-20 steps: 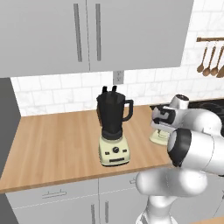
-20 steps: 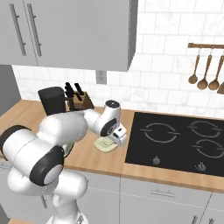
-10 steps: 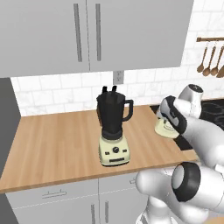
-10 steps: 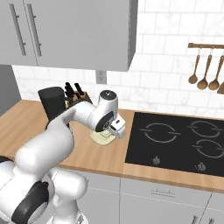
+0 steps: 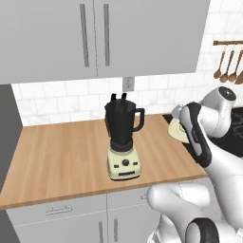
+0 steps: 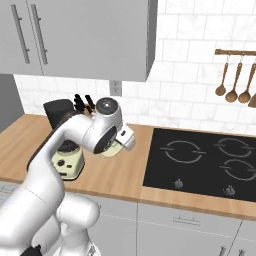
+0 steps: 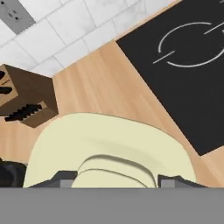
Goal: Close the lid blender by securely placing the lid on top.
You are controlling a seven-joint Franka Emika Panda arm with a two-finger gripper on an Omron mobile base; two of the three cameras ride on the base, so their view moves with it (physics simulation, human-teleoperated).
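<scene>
Fingers (image 7: 61, 178) closed either side of the lid's (image 7: 109, 144) knob, gripping it, with the blender (image 5: 123, 137) well apart leftward.

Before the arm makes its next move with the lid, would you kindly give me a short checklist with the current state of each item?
1. Pale cream-green round lid centred under the hand: ok, its raised knob sits between the finger tips in the hand view.
2. Hand closed on the knob: ok, though the tips are barely visible.
3. Lid lifted off the wooden counter: ok.
4. Dark blender jar upright on its cream base: ok.
5. Jar top uncovered: ok.
6. Brown knife block away from the lid: ok, apart from it.
</scene>
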